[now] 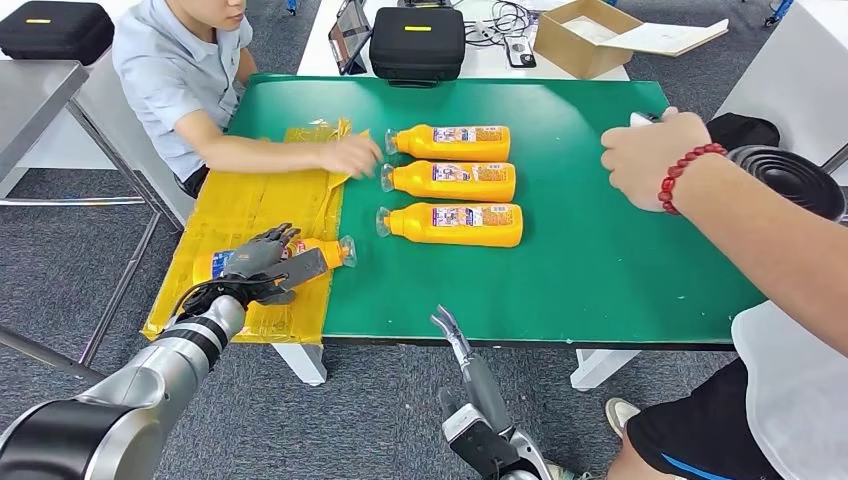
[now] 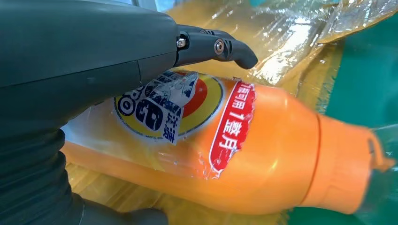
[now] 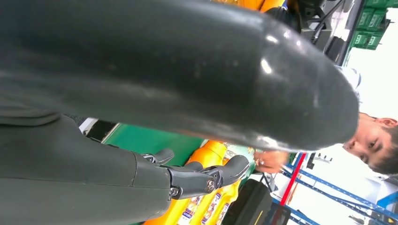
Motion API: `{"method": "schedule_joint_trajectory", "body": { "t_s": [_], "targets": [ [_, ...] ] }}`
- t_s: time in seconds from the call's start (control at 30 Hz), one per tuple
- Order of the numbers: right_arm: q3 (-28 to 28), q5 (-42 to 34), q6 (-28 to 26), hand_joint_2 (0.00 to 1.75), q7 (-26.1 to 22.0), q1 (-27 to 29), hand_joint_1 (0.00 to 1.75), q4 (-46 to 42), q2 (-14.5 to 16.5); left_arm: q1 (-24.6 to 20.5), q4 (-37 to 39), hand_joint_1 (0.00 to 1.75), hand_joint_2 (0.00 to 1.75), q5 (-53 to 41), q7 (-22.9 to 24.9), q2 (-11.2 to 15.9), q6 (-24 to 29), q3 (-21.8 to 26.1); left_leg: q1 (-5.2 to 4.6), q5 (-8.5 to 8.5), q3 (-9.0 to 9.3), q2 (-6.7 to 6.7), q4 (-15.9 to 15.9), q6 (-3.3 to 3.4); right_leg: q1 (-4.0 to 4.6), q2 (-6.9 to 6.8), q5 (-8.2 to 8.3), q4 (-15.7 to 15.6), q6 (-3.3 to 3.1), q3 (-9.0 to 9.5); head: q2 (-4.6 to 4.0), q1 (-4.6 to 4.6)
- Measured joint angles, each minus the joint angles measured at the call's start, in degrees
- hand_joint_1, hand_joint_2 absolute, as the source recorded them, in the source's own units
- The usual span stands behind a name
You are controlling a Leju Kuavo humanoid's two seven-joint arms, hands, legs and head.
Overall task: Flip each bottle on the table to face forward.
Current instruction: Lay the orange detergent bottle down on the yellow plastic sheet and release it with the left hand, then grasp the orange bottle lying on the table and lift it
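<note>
Bottles: three orange plastic bottles [image 1: 452,182] lie in a row mid-surface, labels up, caps toward the yellow sheet. Green surface [image 1: 600,260] carries a crinkled yellow plastic sheet [image 1: 250,215] at its left end. A fourth bottle [image 1: 330,250] lies on that sheet, under the open left hand [image 1: 262,258]. Left wrist view resolves its peeling round label and red sticker. Right hand [image 1: 455,335] is held in front of the surface edge, fingers apart, holding nothing. A seated person's hand [image 1: 350,155] moves above the sheet's right edge.
</note>
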Motion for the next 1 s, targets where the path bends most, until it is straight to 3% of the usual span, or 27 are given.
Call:
{"method": "schedule_joint_trajectory", "body": {
  "t_s": [0.3,0.53,0.7,0.87,1.0],
  "targets": [
    [-0.02,-0.34,-0.32,0.0,0.0,-0.04,0.0,0.0,-0.66,0.06,-0.2,0.0,1.75,7.06,-9.08,-0.17,-5.38,4.39,0.0,-0.01,0.37,-0.05,-0.02,0.0,0.01,-0.04,-0.03,-0.01,0.0,0.36,0.0,0.0],
    [-0.06,-0.5,-2.17,0.0,0.0,0.65,0.0,-0.44,-0.73,5.26,-6.87,0.0,1.75,19.58,-28.35,-4.17,2.73,8.55,-0.01,0.0,0.22,-0.01,0.0,0.01,0.0,0.0,-0.01,-0.01,0.01,0.22,0.0,0.03],
    [-0.09,-0.45,-2.55,0.0,0.0,1.3,0.0,-0.85,-0.74,9.03,-14.08,0.0,1.75,25.54,-29.81,-6.48,4.39,9.99,-0.02,-0.06,0.1,0.12,0.01,0.02,0.02,0.06,-0.01,-0.02,0.01,0.03,0.0,0.01],
    [-0.11,1.21,-3.52,0.0,0.0,2.01,0.0,-0.92,-0.8,17.6,-32.11,0.0,1.75,41.13,-29.93,-7.55,8.94,5.87,0.01,-0.08,-0.11,0.14,0.0,-0.02,0.07,0.07,-0.03,-0.02,0.0,-0.2,0.0,0.0],
    [-0.19,1.45,-4.15,1.75,0.01,2.0,0.0,-0.92,-0.83,21.89,-42.73,0.0,1.75,48.16,-29.93,-7.7,7.56,2.19,0.01,-0.08,-0.18,0.15,-0.01,-0.02,0.06,0.07,-0.04,-0.02,0.0,-0.23,0.0,0.01]
  ]
}}
